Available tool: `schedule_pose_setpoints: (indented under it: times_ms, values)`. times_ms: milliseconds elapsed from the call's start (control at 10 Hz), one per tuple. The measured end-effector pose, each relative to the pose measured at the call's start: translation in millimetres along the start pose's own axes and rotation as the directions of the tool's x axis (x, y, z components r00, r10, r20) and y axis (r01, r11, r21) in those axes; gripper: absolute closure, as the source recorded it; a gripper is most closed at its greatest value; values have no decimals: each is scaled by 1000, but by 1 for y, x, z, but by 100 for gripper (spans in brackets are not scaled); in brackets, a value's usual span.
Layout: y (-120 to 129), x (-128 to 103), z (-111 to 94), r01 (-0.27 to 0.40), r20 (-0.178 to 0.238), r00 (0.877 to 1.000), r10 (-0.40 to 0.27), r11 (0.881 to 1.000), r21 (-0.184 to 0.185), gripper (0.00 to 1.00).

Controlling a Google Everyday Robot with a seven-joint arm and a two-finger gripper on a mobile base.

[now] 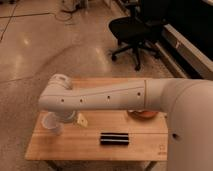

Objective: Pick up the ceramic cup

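The ceramic cup (pixel 49 121) is small, white and round, and stands upright near the left edge of the wooden table (pixel 90 145). My white arm reaches across the table from the right. My gripper (pixel 65 118) hangs from the wrist just to the cup's right and covers part of it. I cannot tell whether it touches the cup.
A flat black object (pixel 114 138) lies in the front middle of the table. An orange-brown bowl (pixel 143 114) sits at the right, partly hidden by my arm. A small pale yellow part is fixed to the gripper. A black office chair (pixel 134 30) stands behind the table.
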Motion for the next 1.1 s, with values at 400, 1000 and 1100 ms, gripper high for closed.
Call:
schedule_pose_setpoints:
  times_ms: [400,1000,1100]
  values:
    - [-27,13,4,-20,-15,1000,21,1000,18,20]
    - [-35,48,43,-80,-6,997,80,997,0,20]
    - [-33,50,54,-85,2,996,85,996,-10,20]
